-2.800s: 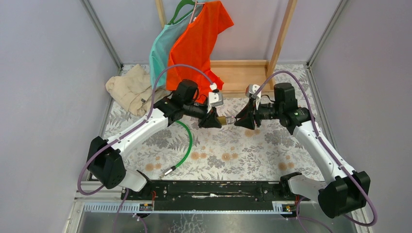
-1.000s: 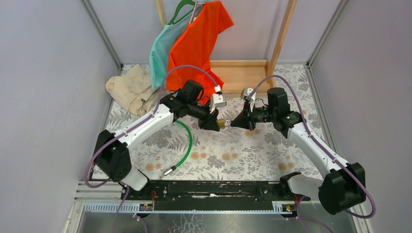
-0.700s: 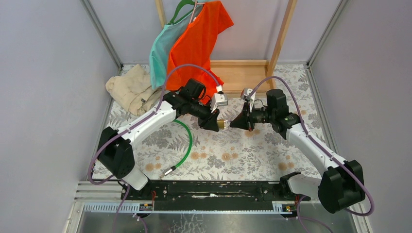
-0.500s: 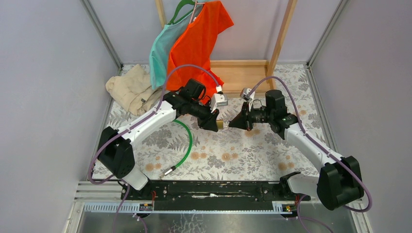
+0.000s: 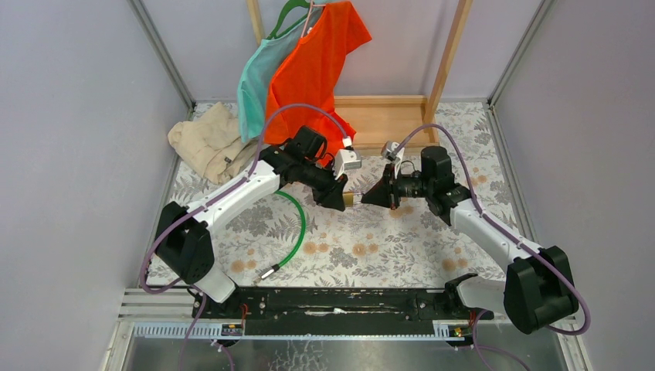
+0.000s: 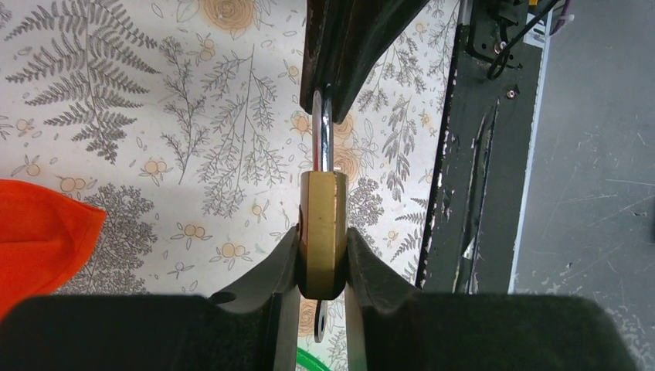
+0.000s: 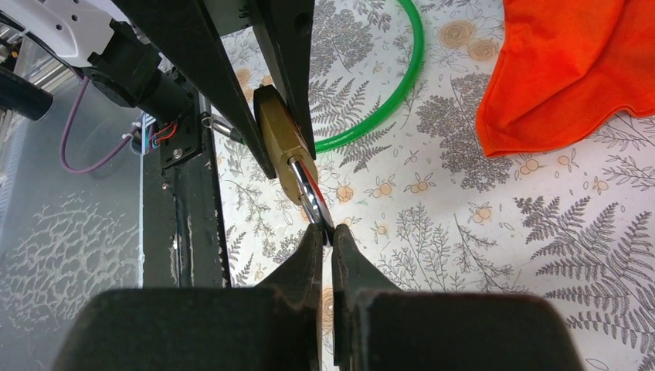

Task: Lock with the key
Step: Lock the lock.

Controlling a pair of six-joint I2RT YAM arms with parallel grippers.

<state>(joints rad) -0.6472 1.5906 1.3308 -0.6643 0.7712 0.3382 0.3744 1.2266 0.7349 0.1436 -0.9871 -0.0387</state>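
The left gripper (image 6: 322, 249) has its jaws drawn in narrow around the brass body of the padlock (image 6: 322, 220). One finger presses each broad face, and the lock's upper half stands out past the fingertips. In the left wrist view the padlock sits squarely between these jaws.

The steel shackle (image 6: 322, 139) runs straight out ahead of the jaws and into the tips of the right gripper (image 7: 325, 236). The right jaws are almost closed, with only a thin slit between them. The far end of the shackle is pinched in that slit at the very fingertips. Whether the shackle is pushed home in the body cannot be told from either wrist view.

In the top view the two grippers meet tip to tip above the floral table cover (image 5: 371, 239), and only a sliver of brass shows between them.

A small bare metal tab (image 6: 320, 321) with a hole hangs from the padlock's underside, behind the left fingertips and between the two fingers. This tab is the head of the key, which is in the padlock.

A green cable loop (image 7: 386, 100) lies on the cover beyond the left jaws. An orange cloth (image 7: 579, 69) lies off to the side of the right jaws, well apart from the lock.
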